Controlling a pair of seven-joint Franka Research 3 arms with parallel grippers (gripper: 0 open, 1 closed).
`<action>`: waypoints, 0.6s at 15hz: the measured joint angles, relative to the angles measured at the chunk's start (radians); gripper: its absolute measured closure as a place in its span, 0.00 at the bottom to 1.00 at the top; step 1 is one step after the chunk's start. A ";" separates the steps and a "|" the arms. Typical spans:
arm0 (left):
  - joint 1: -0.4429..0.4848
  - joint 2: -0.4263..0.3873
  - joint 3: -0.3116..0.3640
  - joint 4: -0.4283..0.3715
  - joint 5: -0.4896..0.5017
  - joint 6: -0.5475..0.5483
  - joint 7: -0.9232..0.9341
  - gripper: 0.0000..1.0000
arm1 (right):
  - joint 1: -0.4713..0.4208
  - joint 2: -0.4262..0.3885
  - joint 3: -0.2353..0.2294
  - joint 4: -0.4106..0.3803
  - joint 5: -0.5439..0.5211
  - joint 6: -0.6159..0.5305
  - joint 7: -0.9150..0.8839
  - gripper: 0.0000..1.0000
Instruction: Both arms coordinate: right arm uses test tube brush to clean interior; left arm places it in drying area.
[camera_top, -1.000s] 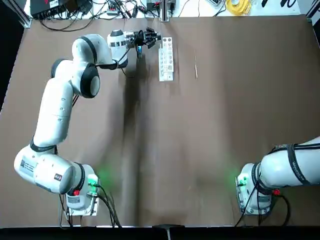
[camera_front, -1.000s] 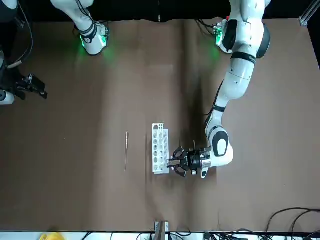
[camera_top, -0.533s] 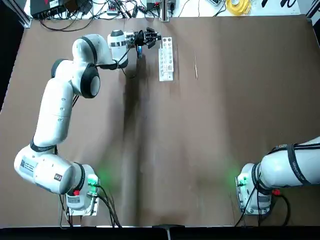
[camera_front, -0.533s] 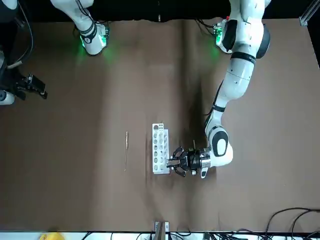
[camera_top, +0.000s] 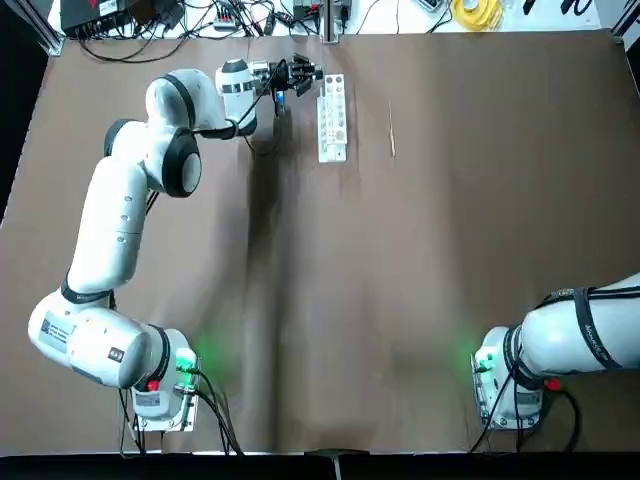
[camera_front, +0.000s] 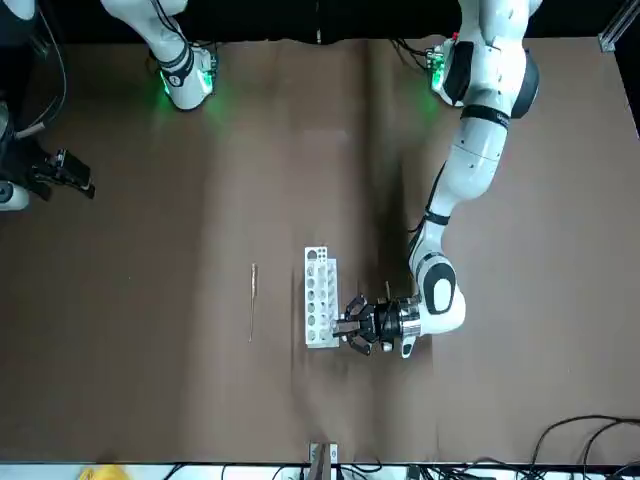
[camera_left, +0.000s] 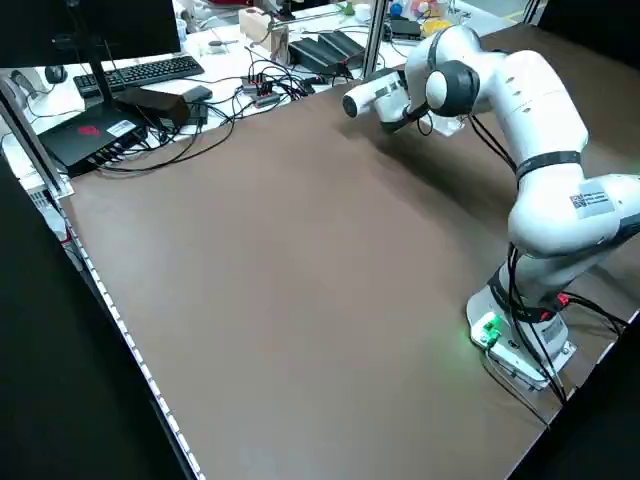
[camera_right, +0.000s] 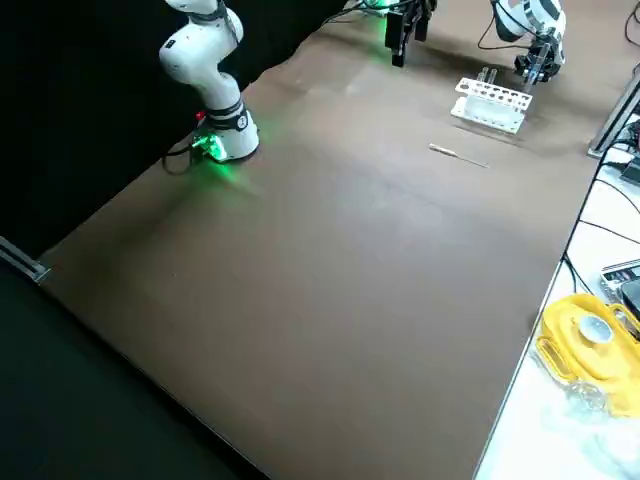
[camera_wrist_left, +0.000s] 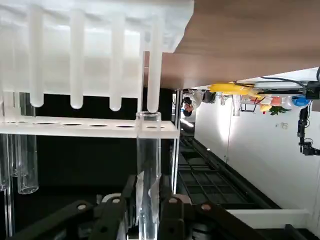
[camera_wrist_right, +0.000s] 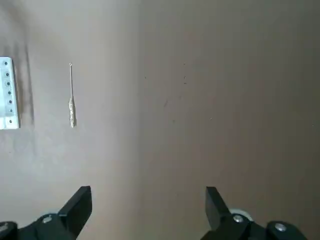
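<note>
The drying area, a white rack (camera_top: 332, 115) (camera_front: 319, 297), stands near the table's far edge. My left gripper (camera_top: 308, 72) (camera_front: 348, 328) lies level beside the rack's far end, on its left. In the left wrist view that gripper (camera_wrist_left: 148, 190) is shut on a clear test tube (camera_wrist_left: 148, 160), whose open end sits at the rack's (camera_wrist_left: 90, 30) corner. The test tube brush (camera_top: 391, 135) (camera_front: 252, 300) (camera_wrist_right: 71, 97) lies flat on the table to the rack's right. My right gripper (camera_front: 70, 178) (camera_wrist_right: 147, 205) hangs open and empty, high over the table's right side.
More clear tubes (camera_wrist_left: 27, 165) sit in the rack. Cables and electronics (camera_top: 200, 15) and a yellow object (camera_top: 475, 12) lie beyond the far edge. The brown table (camera_top: 400, 300) stretches between the arm bases and the rack.
</note>
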 joint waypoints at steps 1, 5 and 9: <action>0.000 0.001 0.000 0.001 -0.003 0.000 0.000 0.77 | 0.000 0.000 0.000 0.000 0.000 0.000 0.000 0.00; -0.001 0.001 -0.001 0.009 -0.004 0.001 0.000 0.77 | 0.000 0.000 0.000 0.000 0.000 0.001 0.000 0.00; -0.003 0.002 -0.001 0.012 -0.011 0.002 0.000 0.77 | 0.000 0.000 0.000 0.000 0.000 0.002 0.000 0.00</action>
